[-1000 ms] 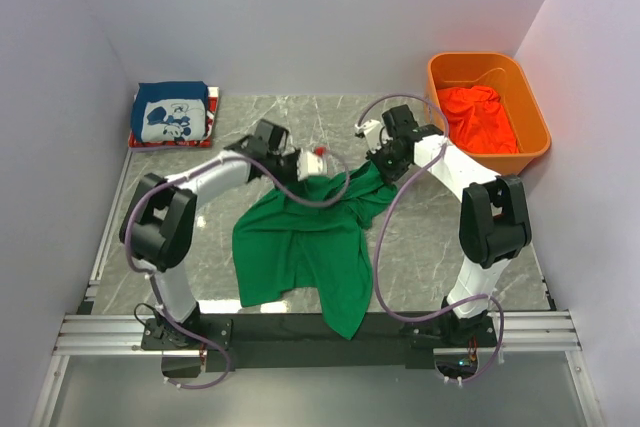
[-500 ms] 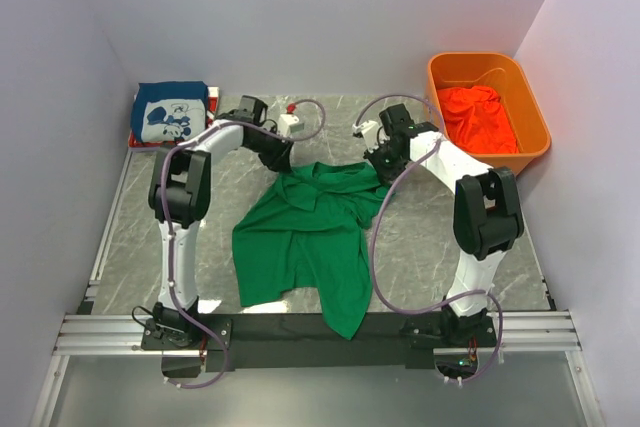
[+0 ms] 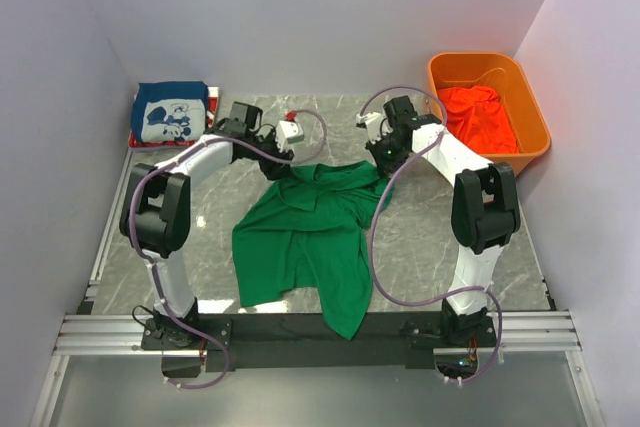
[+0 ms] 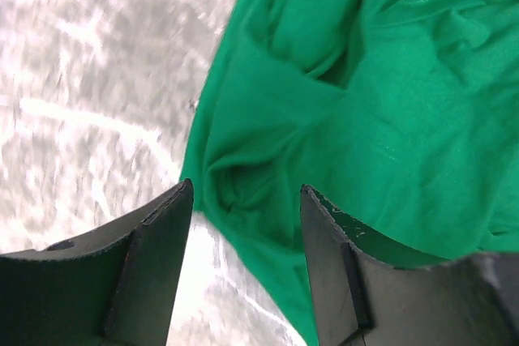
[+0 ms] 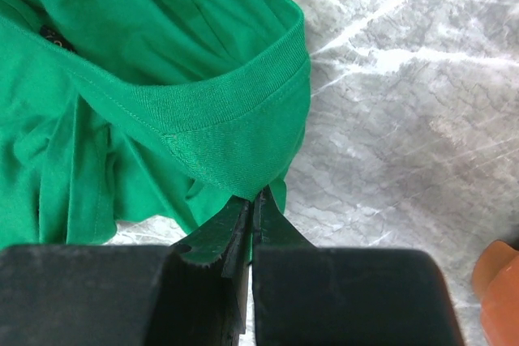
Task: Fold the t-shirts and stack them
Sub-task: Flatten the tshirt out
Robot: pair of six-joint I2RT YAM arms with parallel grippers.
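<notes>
A bright green t-shirt (image 3: 300, 237) lies crumpled across the middle of the table. My left gripper (image 3: 273, 159) hovers open over its far left corner, and in the left wrist view the cloth (image 4: 381, 103) lies under the spread fingers (image 4: 158, 257) of that gripper (image 4: 245, 190), not pinched. My right gripper (image 3: 384, 155) is shut on the shirt's far right corner, where a ribbed hem (image 5: 227, 111) runs into the closed tips of the gripper (image 5: 254, 194). A folded dark blue t-shirt (image 3: 171, 113) with white cartoon print rests on a red one (image 3: 150, 141) at the back left.
An orange plastic bin (image 3: 530, 147) stands at the back right with an orange-red t-shirt (image 3: 478, 117) bunched inside. Grey walls close in the left, back and right sides. The green shirt's lower end hangs over the front rail (image 3: 520, 327).
My left gripper has opened and let go of the green shirt, and its wrist has swung back toward the far left. The shirt's top edge now lies flatter and wider. The right gripper edged slightly backward.
</notes>
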